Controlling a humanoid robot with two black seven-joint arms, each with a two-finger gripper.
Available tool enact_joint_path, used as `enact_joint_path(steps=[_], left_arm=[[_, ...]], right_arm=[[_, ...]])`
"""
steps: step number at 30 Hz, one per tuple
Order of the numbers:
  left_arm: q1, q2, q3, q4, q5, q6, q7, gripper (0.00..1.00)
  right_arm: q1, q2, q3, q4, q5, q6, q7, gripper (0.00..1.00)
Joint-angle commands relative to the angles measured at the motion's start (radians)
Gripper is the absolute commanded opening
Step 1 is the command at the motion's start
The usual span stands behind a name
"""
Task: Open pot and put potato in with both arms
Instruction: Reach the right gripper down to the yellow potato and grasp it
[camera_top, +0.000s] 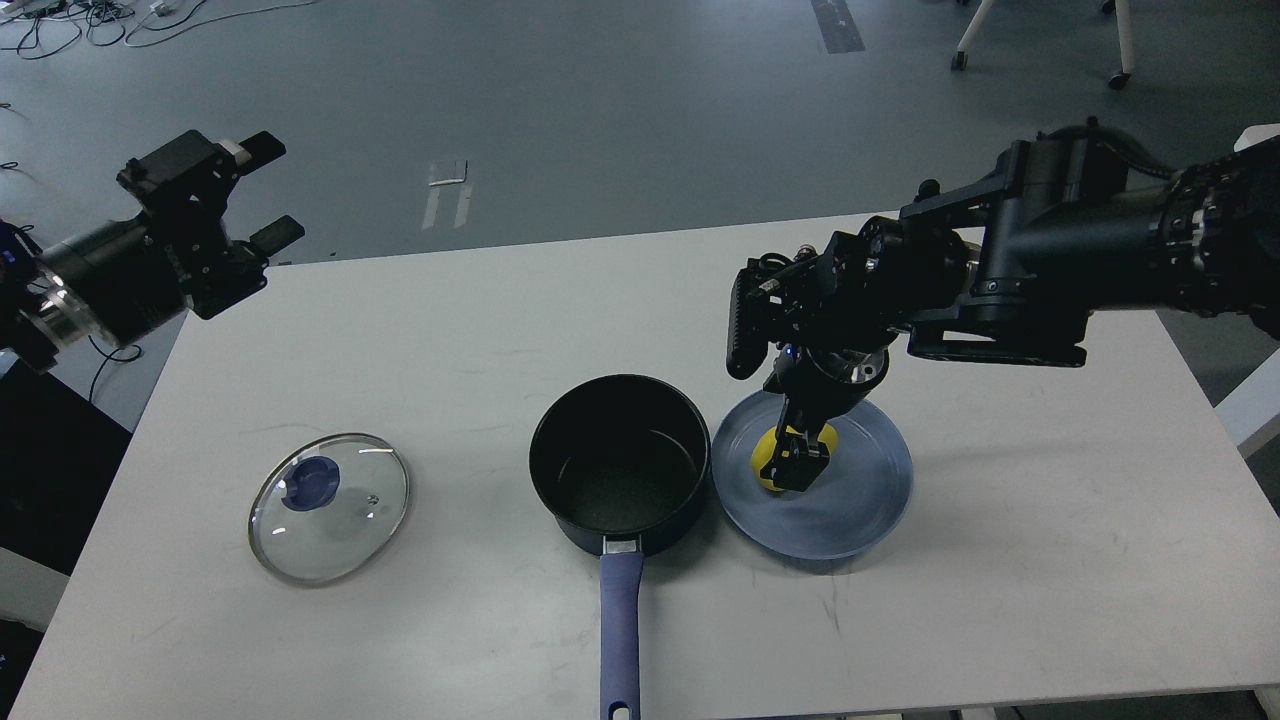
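Head view: a white table (1050, 560) carries three items in a row near its front edge. The pot (619, 462) stands upright at centre with no lid on it; its black interior is bare, with nothing inside. Its handle (620, 635) runs straight toward the near table edge. The lid (329, 507) lies flat on the table well to the left of the pot, knob (311, 483) up, apart from everything else. The plate (812, 487) sits just right of the pot, its rim touching or almost touching the pot wall. The potato (775, 452) shows within the plate's outline, left of the plate's centre, on the side nearest the pot. The right arm (1050, 260) enters from the right and bends downward over the plate. The right gripper (803, 462) points down at the potato, with its fingers on either side of the potato; yellow shows on both sides of the fingers, but they are not closed around it. Whether the potato is resting on the plate or raised off it cannot be told. The left arm (90, 285) is raised beyond the left table edge, clear of the table surface. The left gripper (268, 192) holds nothing, its two fingers spread apart.
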Motion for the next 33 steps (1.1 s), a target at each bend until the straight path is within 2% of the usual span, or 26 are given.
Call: enact_joint_path(steps=[1, 13, 18, 22, 23, 28, 29, 30, 33], left_arm=[[-0.001, 0.002, -0.001, 0.001, 0.0, 0.0, 0.0, 0.98], [-0.003, 0.005, -0.001, -0.001, 0.0, 0.0, 0.0, 0.98], [-0.003, 0.003, -0.004, 0.001, -0.001, 0.0, 0.0, 0.98], [-0.001, 0.003, -0.004, 0.001, -0.001, 0.0, 0.0, 0.98], [-0.003, 0.005, -0.004, 0.001, -0.001, 0.0, 0.0, 0.98], [-0.001, 0.006, -0.003, 0.001, -0.001, 0.0, 0.0, 0.98], [-0.001, 0.006, -0.003, 0.001, -0.001, 0.0, 0.0, 0.98], [-0.003, 0.006, -0.003, 0.001, -0.001, 0.0, 0.0, 0.98], [-0.003, 0.008, -0.004, 0.001, -0.001, 0.0, 0.0, 0.98]], right_arm=[[-0.017, 0.009, -0.007, -0.005, 0.001, -0.002, 0.0, 1.0], [-0.057, 0.015, -0.03, -0.043, 0.0, -0.036, 0.0, 1.0], [-0.058, 0.015, -0.057, -0.042, 0.0, -0.047, 0.0, 0.95], [-0.063, 0.015, -0.07, -0.04, 0.0, -0.051, 0.0, 0.78], [-0.064, 0.015, -0.07, -0.04, 0.0, -0.053, 0.0, 0.67], [-0.063, 0.009, -0.076, -0.034, 0.001, -0.09, 0.0, 0.39], [-0.063, 0.009, -0.076, -0.034, 0.001, -0.09, 0.0, 0.38], [-0.057, 0.004, -0.08, -0.03, 0.001, -0.091, 0.0, 0.33], [-0.014, -0.046, -0.08, 0.022, 0.003, -0.091, 0.0, 0.33]])
